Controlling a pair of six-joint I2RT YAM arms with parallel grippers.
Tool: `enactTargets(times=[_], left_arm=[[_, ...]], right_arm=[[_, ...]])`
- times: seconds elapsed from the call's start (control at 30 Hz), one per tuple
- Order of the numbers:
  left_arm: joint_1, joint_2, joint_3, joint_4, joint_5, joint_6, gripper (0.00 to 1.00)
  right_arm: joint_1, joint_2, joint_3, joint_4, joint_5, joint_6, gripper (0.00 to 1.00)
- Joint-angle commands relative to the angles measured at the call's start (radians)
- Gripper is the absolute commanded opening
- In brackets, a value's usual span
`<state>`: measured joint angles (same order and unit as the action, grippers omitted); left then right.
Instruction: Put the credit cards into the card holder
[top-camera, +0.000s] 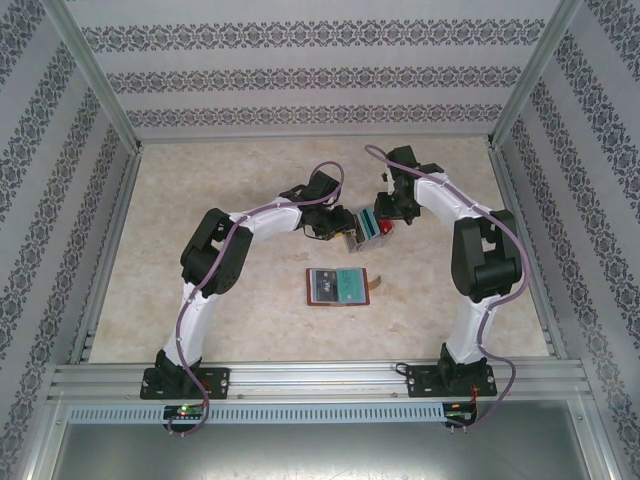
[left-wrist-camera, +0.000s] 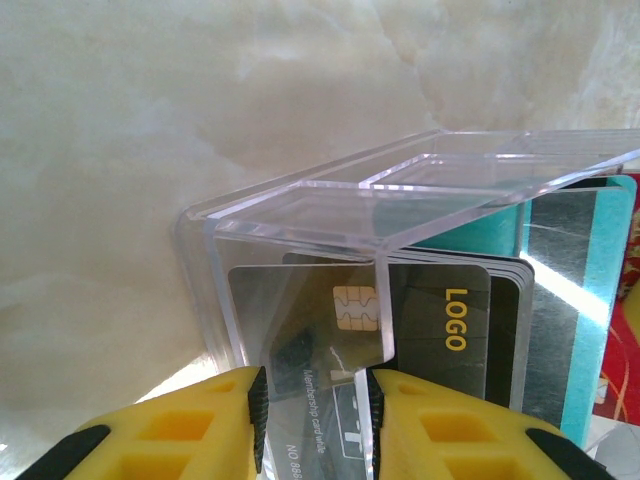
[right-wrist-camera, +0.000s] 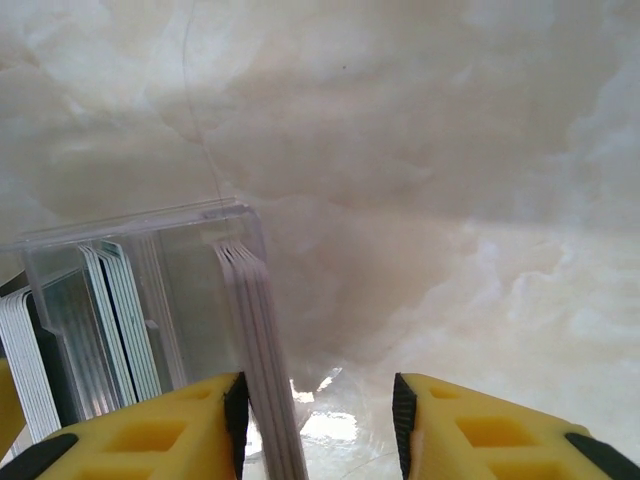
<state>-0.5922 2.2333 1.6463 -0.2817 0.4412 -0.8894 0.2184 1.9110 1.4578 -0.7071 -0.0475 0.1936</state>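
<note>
One brown holder (top-camera: 340, 286), open flat, bases' side of grippers. One clear tray (left-wrist-camera: 300, 215), pinched by left gripper (left-wrist-camera: 315, 400). Several cards (right-wrist-camera: 255, 330), count unclear, inside spread right gripper (right-wrist-camera: 320, 400).

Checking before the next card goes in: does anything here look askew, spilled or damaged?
Nothing looks spilled or damaged. The cards stand on edge inside the clear tray, and the wallet lies open and flat on the table. The left gripper clamps the tray.

Yellow fingers (right-wrist-camera: 160, 430) stand apart around edge-on credit cards (right-wrist-camera: 258, 340) at the right end of the clear tray (right-wrist-camera: 130, 228).
</note>
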Motion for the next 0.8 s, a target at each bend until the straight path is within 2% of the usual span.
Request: enactTargets(times=[0.0,0.23,0.43,0.63,0.7,0.77], left_arm=[[0.011,-0.003,-0.038,-0.088,-0.03,0.018,0.33],[0.011,-0.006,-0.045,-0.077,-0.025,0.011,0.33],[0.011,-0.006,-0.046,-0.077,-0.023,0.012,0.33],[0.011,-0.009,-0.051,-0.075,-0.021,0.009,0.33],[0.011,-0.008,-0.05,-0.073,-0.021,0.009,0.33],[0.011,-0.009,-0.05,-0.073,-0.023,0.008,0.33]], right_arm=[[-0.015,-0.056,-0.002,-0.008,0.077,-0.013,0.43],[-0.017,-0.049,0.004,-0.017,0.053,-0.02,0.39],[-0.015,-0.049,0.001,-0.011,0.021,-0.018,0.32],[-0.012,-0.058,0.003,-0.011,0.069,-0.023,0.24],[-0.012,-0.064,0.004,-0.011,0.069,-0.026,0.18],[-0.013,-0.071,0.003,-0.009,0.067,-0.023,0.17]])
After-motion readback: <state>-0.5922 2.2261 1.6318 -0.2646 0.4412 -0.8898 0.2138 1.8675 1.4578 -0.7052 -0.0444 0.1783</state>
